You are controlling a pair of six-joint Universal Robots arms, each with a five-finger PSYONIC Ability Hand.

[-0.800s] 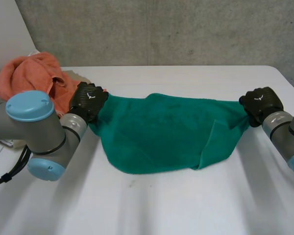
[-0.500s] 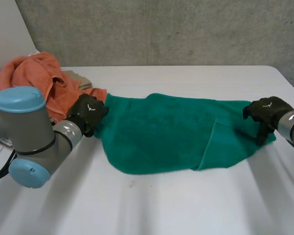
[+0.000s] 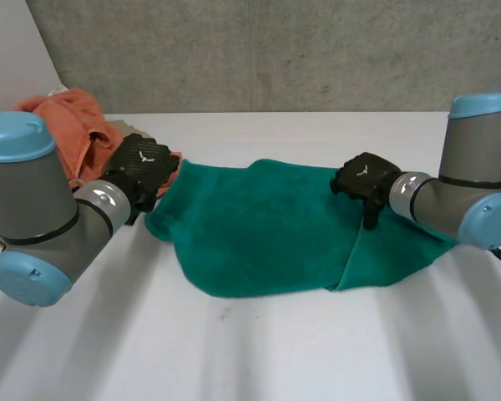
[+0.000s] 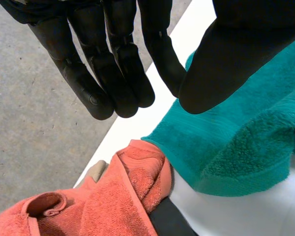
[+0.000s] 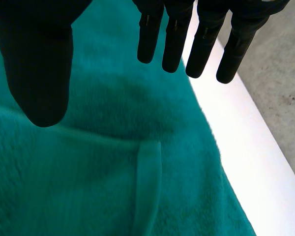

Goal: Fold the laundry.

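Orange towel (image 3: pixel 63 125): heaped, table's (image 3: pixel 275 351) far left corner. Left hand (image 3: pixel 144 165): forefinger and thumb closed, empty, beside the green towel's (image 3: pixel 259 234) left end. Green towel: mid-table, rumpled, right flap turned over. Right hand (image 3: pixel 366 180): fingers straight, empty, over that flap. Step, as I judge it: flattening before folding. Next I need fresh corner grips.

A: How many cloths?
B: Three: one green towel (image 3: pixel 267 234), one orange towel (image 3: pixel 71 125) and one beige cloth.
A: Surfaces?
B: One white table (image 3: pixel 259 351).
A: Robot parts?
B: Two arms, the left arm (image 3: pixel 33 217) and the right arm (image 3: pixel 472 188); two black hands, the left hand (image 3: pixel 142 165) and the right hand (image 3: pixel 365 178).
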